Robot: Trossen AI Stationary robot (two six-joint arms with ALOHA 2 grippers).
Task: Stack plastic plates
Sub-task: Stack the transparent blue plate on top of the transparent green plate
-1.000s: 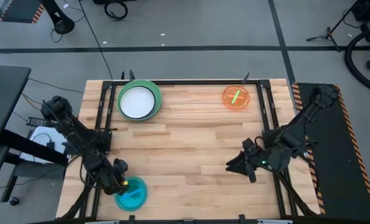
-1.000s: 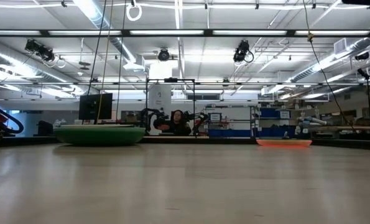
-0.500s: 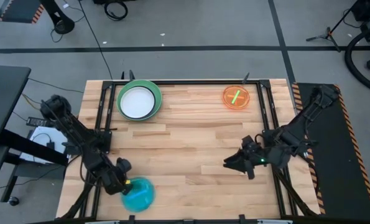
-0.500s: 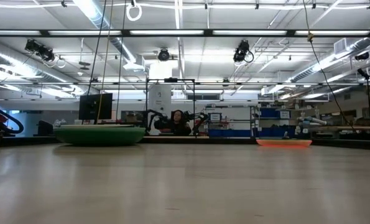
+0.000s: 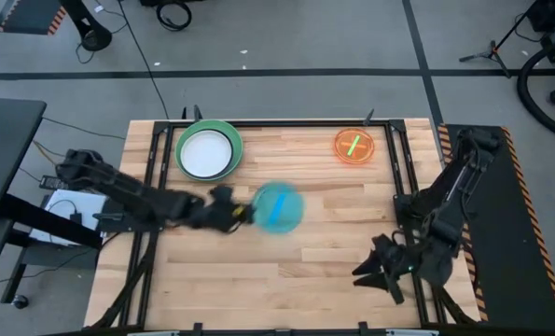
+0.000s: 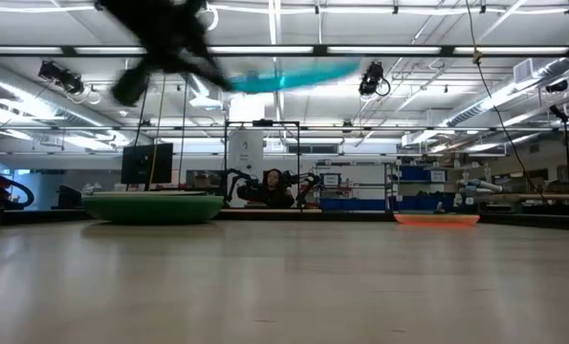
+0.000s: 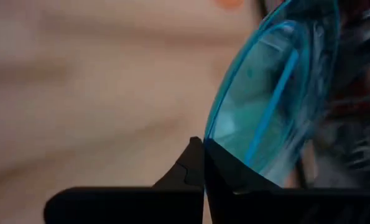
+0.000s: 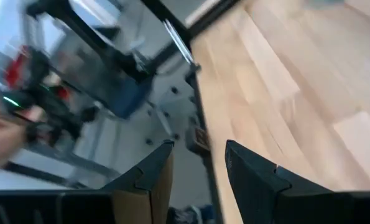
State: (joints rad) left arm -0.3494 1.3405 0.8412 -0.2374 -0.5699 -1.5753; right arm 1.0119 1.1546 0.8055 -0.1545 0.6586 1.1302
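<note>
My left gripper (image 5: 242,215) is out over the middle of the table, shut on a small translucent blue plate (image 5: 279,207). The low view shows that plate high in the air (image 6: 284,76). A large green plate (image 5: 208,151) rests on the table near the far-left corner, with a white plate (image 5: 206,153) lying in it. A small orange plate (image 5: 353,147), marked with a yellow-green streak, lies far right. My right gripper (image 5: 375,271) hovers open near the table's near-right corner, touching nothing. No other plates show. My left gripper pinches the blue plate's rim (image 7: 212,134) between its two fingers, on the side of the plate nearest the arm (image 5: 258,213). The fingers reach in from the table's left. The plate is lifted clear of the table and stands out beyond the fingertips, nearly level in the low view.
Bare wooden tabletop (image 5: 314,243) stretches between the plates and both arms. Black frame rails (image 5: 400,159) run along the table's left, right and far sides. The low view looks into a workshop behind the table, with a person far off (image 6: 273,186).
My left gripper has carried the blue plate up from the near-left corner and swung it fast toward the middle of the table; the plate is now lifted clear. My right gripper has drawn back toward the near edge.
</note>
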